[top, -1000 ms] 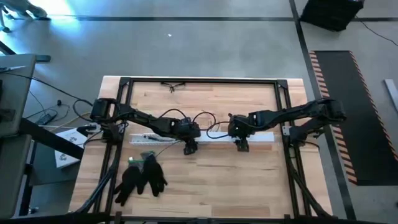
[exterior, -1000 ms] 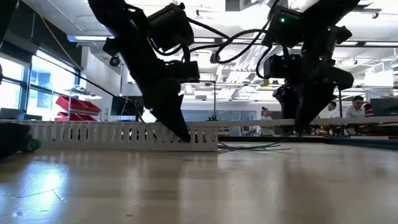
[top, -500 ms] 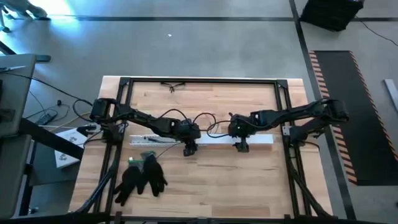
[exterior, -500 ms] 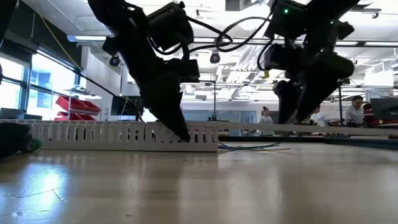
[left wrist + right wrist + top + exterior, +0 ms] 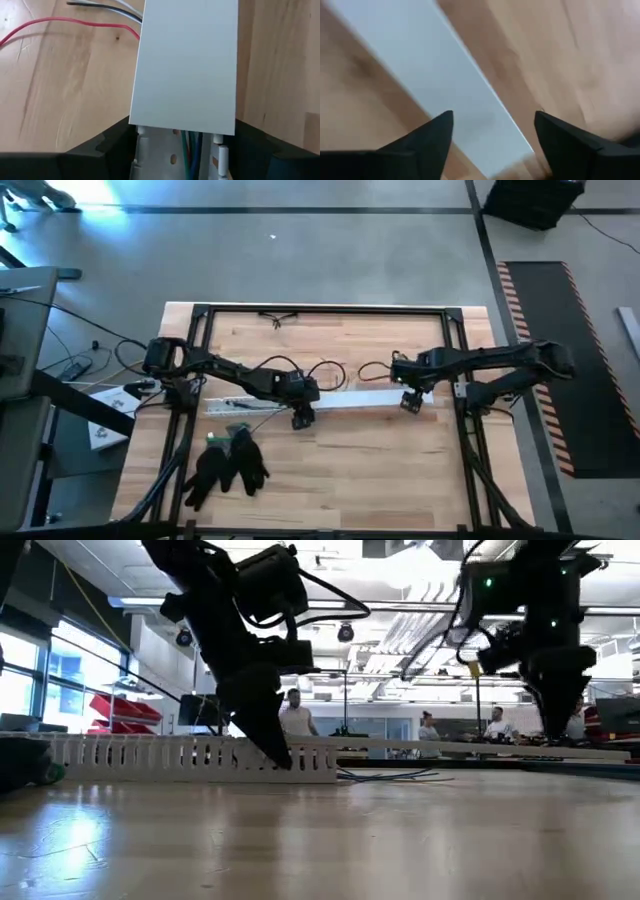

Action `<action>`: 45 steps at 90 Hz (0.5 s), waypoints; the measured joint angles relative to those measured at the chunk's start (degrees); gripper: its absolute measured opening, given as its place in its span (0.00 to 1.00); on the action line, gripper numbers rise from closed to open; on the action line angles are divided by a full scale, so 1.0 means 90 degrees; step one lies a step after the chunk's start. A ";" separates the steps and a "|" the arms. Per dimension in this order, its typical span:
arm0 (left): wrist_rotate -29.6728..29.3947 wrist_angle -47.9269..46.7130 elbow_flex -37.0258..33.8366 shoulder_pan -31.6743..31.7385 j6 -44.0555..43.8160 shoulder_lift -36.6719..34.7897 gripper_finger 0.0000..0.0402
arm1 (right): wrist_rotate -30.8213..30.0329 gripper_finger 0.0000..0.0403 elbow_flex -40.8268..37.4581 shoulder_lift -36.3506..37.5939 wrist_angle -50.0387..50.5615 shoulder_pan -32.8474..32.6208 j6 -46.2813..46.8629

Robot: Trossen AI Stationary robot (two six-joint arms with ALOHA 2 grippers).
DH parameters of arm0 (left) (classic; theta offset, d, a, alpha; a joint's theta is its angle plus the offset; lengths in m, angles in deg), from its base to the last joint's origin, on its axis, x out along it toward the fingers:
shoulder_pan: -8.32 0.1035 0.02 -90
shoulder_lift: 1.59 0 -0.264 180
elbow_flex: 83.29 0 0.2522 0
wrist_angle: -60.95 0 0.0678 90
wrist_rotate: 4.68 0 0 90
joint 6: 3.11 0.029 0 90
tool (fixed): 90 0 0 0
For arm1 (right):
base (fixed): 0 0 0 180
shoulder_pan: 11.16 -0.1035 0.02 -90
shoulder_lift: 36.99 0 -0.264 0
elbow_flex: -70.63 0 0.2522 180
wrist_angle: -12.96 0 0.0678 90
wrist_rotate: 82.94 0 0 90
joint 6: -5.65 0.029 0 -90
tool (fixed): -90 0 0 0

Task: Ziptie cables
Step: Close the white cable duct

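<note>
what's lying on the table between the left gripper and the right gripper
In the high view, the flat white cover strip spans from the left gripper toward the right gripper.

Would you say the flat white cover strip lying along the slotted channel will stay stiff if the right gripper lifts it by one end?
Probably fairly stiff: the white cover strip lies straight and flat, with crisp edges in the left wrist view. Being long and thin, it may still sag or wobble when lifted at the end near the right gripper, whose fingers are open. Its smooth surface looks slippery, so it could slide along the slotted channel.
</note>
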 joint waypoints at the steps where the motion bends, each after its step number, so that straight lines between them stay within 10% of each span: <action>1: -0.0016 -0.0012 0.0000 -0.0006 0.0001 0.0000 0.57 | -0.0017 0.59 0.0000 -0.0009 0.0050 0.0026 0.0042; 45: -0.0432 -0.0133 -0.0019 -0.0205 0.0074 0.0017 0.57 | 0.0333 0.16 -0.0143 -0.0311 0.1429 0.0572 0.1134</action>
